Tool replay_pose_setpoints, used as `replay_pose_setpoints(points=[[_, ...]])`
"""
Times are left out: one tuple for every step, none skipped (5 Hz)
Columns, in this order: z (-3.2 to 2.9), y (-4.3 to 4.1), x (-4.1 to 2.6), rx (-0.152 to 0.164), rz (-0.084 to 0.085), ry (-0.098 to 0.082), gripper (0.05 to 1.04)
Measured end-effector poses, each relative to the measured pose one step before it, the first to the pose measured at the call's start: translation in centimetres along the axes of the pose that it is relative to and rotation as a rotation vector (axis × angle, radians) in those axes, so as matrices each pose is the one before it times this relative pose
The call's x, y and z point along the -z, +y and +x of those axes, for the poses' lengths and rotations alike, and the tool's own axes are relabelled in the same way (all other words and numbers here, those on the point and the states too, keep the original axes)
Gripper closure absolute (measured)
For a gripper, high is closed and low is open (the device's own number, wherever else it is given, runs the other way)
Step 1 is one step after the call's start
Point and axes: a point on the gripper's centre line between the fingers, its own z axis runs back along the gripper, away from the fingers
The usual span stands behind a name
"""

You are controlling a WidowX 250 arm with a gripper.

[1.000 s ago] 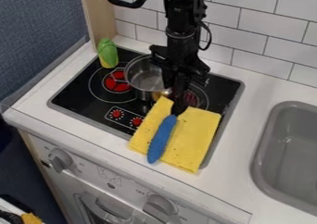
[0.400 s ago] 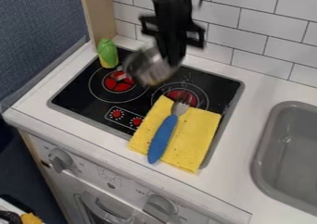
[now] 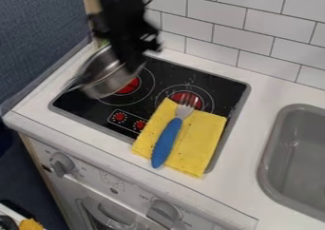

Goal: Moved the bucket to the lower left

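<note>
Grips the metal pot (image 3: 108, 78) in the jaws, tilted above the stove (image 3: 213, 84) and mostly to their left in view. Has a blue-handled fork (image 3: 166, 141) on a yellow cloth (image 3: 200, 138), below right of them.

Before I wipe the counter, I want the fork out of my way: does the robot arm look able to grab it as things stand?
Probably not: its gripper seems taken up with the tilted metal pot. Nothing lies on the fork, so it looks reachable once the pot is released.
</note>
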Motion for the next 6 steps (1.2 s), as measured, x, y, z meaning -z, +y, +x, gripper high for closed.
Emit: replay_pose_setpoints(points=[[-1.647, 3.4, 1.312, -0.0767, 0.0423, 0.0149, 1.021], [0.219, 1.615, 2.443, -0.0353, 0.0163, 0.0453, 1.021], [1.051, 1.107, 1.537, -0.0139, 0.0305, 0.0268, 1.021], [0.418, 0.312, 0.411, -0.002, 0.0149, 0.0009, 1.021], [0.366, 0.15, 0.1, 0.0005, 0.0089, 0.0007, 1.003], [-0.479, -0.741, 0.354, 0.0092, -0.0353, 0.0111, 0.849]])
